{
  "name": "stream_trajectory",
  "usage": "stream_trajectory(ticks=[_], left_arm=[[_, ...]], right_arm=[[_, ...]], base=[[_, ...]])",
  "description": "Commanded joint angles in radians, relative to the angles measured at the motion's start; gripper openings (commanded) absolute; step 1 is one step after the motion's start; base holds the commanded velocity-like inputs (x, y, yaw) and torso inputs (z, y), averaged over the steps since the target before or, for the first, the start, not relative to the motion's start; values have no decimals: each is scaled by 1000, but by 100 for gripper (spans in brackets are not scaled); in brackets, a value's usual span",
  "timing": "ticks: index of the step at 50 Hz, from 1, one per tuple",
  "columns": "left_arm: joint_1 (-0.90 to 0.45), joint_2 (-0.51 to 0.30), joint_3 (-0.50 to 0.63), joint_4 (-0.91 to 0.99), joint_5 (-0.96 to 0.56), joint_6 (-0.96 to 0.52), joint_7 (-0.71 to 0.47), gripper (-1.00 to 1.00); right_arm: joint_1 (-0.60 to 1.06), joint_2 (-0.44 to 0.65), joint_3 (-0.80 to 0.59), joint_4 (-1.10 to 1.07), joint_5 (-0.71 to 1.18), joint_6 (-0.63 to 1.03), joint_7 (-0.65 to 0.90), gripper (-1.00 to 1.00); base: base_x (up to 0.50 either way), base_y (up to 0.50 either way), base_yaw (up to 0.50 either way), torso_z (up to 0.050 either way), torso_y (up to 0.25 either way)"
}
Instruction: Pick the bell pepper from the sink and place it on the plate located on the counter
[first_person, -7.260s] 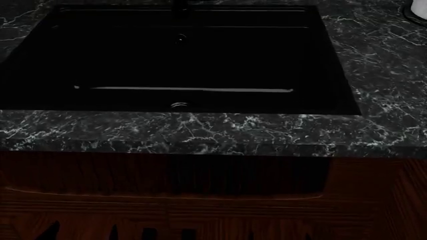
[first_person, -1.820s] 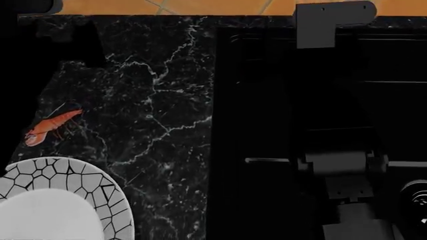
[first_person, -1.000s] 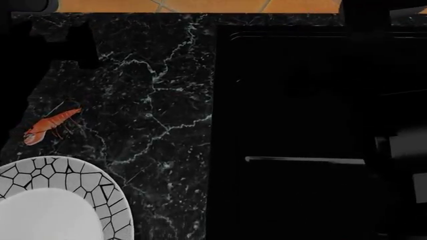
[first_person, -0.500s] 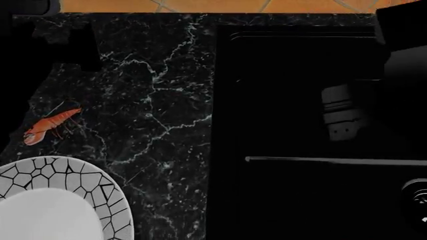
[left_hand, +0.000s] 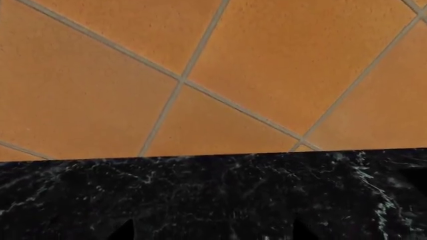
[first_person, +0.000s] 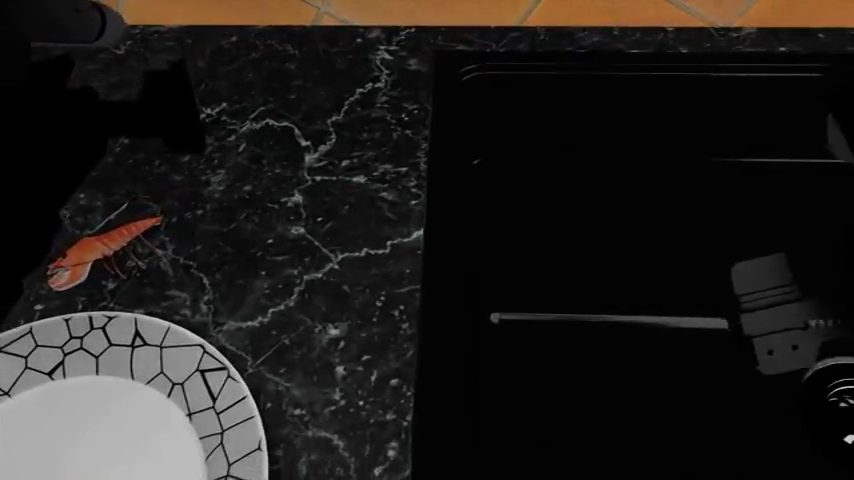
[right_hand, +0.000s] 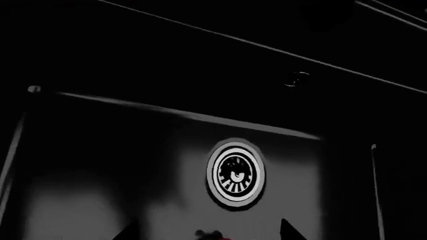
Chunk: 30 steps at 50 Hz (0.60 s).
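Left wrist view: only worktop (left_hand: 200, 200) edge and floor tiles (left_hand: 267, 60); claw state cannot be told.

Head view: plate (first_person: 120, 400) at 8 o'clock sits empty.

Right wrist view: inside sink (right_hand: 100, 175), a red sliver, probably bell pepper (right_hand: 212, 237), at 6 o'clock; grip unclear, so the task seems barely begun.

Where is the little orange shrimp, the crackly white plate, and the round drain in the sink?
Small thin orange shrimp (first_person: 100, 252), head view: middle of its body.
Round white plate with black cracked-mosaic rim (first_person: 140, 350), head view: its patterned rim.
Round ringed drain (right_hand: 235, 173), right wrist view: its centre, on the black sink floor.
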Motion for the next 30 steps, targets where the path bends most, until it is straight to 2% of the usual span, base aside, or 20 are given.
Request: stream_trajectory(ticks=[1, 14, 30], left_arm=[[10, -2, 4, -4, 1, 9, -1, 100], [17, -6, 8, -18, 3, 26, 0, 100], [22, -6, 13, -30, 4, 38, -2, 100]], right_arm=[[59, 58, -141, 2, 84, -4, 33, 100], [73, 92, -229, -5, 111, -16, 46, 100], [-41, 65, -274, 50, 16, -173, -38, 100]], base=[[0, 0, 0, 0, 0], [0, 0, 0, 0, 0], [0, 0, 0, 0, 0]])
